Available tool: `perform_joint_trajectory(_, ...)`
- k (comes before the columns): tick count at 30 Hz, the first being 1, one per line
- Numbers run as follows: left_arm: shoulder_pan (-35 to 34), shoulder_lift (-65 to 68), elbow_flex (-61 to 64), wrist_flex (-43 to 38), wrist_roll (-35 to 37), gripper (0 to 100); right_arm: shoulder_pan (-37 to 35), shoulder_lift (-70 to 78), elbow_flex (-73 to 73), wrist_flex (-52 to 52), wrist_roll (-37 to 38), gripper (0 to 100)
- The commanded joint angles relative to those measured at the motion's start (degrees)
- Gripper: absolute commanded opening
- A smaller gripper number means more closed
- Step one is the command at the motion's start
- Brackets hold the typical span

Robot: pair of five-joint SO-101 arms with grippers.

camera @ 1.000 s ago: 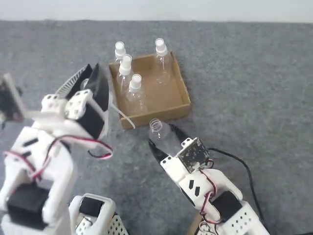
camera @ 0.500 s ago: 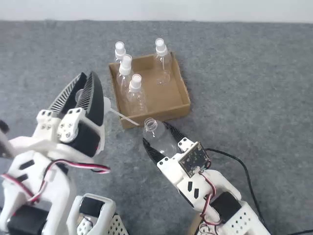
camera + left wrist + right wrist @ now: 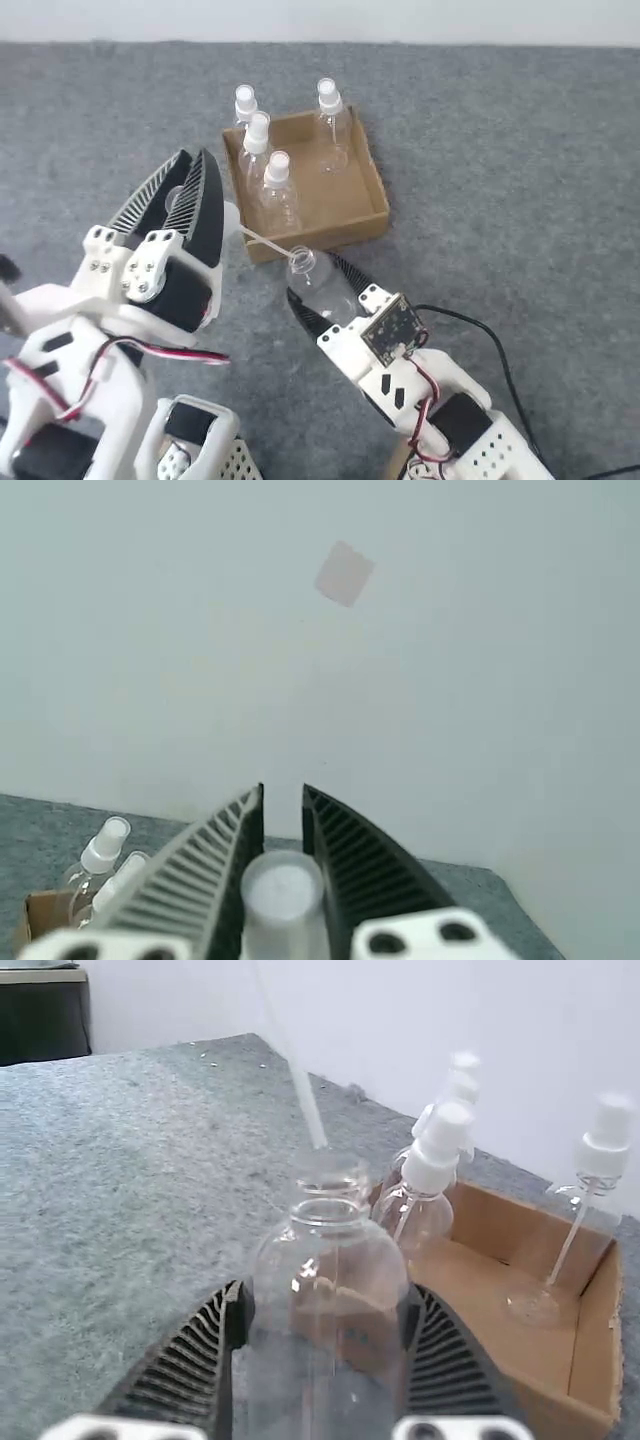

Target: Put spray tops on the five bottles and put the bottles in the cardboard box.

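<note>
Low centre of the high view, the right gripper [image 3: 313, 275] is clenched round the open bottle [image 3: 322, 287], just below the cardboard box [image 3: 374, 185]. The left gripper [image 3: 197, 158] grasps a spray top [image 3: 283, 890], with its dip tube [image 3: 265, 241] ending at the bottle's mouth. I'd worry that the thin tube bends or misses the neck, or that the tilted bottle slips.

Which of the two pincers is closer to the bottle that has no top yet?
Right. The right pincer clamps the open bottle by its sides. The left pincer holds a spray top beside it, the top's thin tube reaching the bottle's mouth.
</note>
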Motion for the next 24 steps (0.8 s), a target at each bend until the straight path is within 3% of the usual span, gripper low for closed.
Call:
perform_joint_trajectory(1, 0.3, -0.1, 2.5, -2.9, 0.2, 1, -0.5, -0.8, 1.2, -1.4, 3.5, 6.9)
perform_joint_trajectory(19, 0.4, -0.1, 9.8, -3.7, -1.4, 1, -0.2, -0.9, 1.2, -1.4, 3.5, 6.9)
perform_joint_trajectory(24, 2.3, -0.1, 15.2, -7.8, -1.5, 1, -0.2, -0.9, 1.2, -1.4, 3.6, 6.9)
